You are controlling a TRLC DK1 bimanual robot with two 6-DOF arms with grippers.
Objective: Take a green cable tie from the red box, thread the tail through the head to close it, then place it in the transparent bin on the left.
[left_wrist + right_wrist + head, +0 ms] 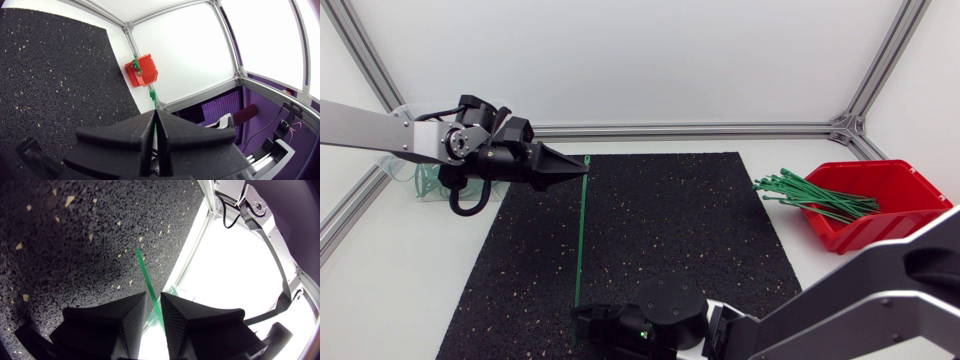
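Right gripper (583, 312), nearest the head camera at the near edge of the black mat (670, 230): my fingers are closed on one end of a green cable tie (580, 235). In the right wrist view the tie runs up out of the narrow gap between the two wedges and extends ahead of the fingertips over the speckled mat.

Left gripper (577, 167): at the far edge of the mat, left of centre, fingers pressed together on the other end of the same tie. In the left wrist view a short green stub sticks out just past the fingertips.

Tie: straight, unlooped, spanning the mat from far edge to near edge between my two grippers. Whether head or tail sits in which gripper, I cannot tell.

Red box (890, 215): on the table to the right of the mat, well apart from both grippers. A bundle of green ties (815, 198) fans out over its left rim toward the mat.

Transparent bin (405, 172): on the table left of the mat, partly hidden behind my left arm; some green shows inside it.
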